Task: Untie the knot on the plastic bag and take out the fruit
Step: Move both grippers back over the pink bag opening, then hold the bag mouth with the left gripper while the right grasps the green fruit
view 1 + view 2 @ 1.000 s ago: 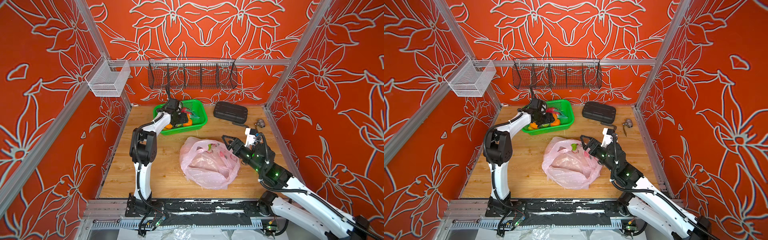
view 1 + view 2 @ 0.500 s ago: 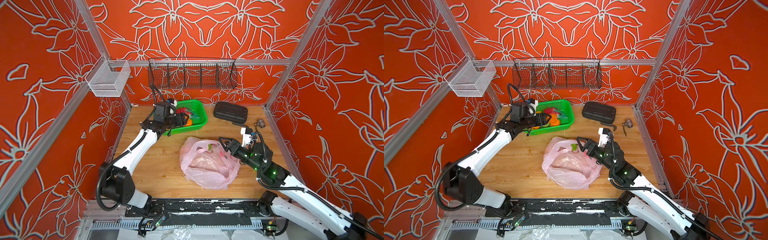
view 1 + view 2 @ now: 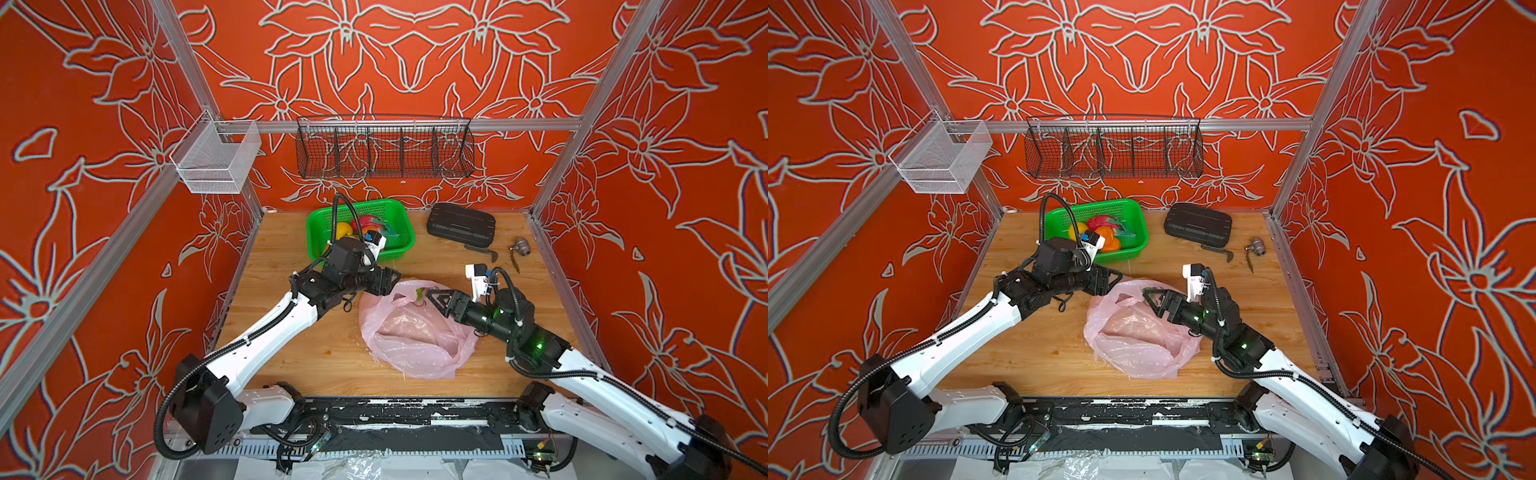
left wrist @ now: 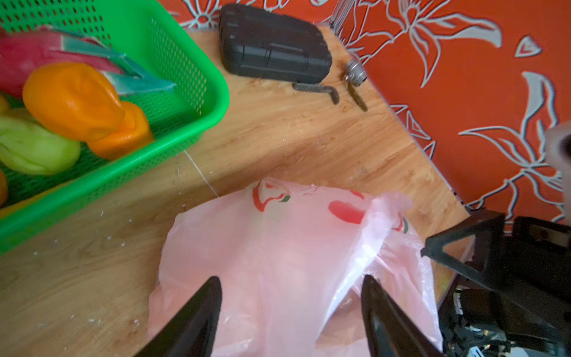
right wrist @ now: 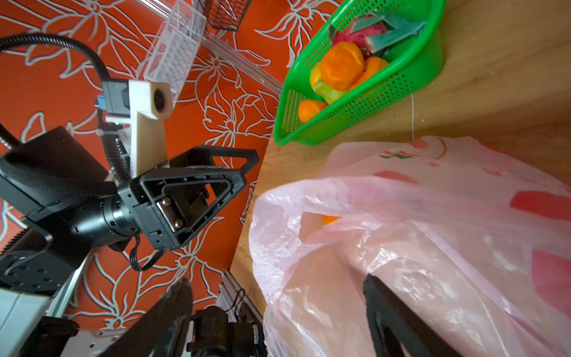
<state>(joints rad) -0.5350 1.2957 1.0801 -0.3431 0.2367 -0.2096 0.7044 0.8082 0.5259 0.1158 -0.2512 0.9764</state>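
**Left gripper returns from the basket to the bag**

My left gripper was over the green basket a second ago. Now it has come back to the far edge of the plastic bag, with its jaws apart and nothing between them. My right gripper stays at the mouth of the bag, also spread wide and empty (one finger seems to lie against the film).

I judge that a piece was just delivered. The fruit is mostly in the basket, but an orange piece still shows inside the bag in the right wrist view. The knot I cannot find. The mouth is open, so the untying seems done and the emptying nearly so.

The wooden table carries small white crumbs. Toward the back lie a black case and small metal parts. The red flowered walls hold a black wire rack and a white mesh box.
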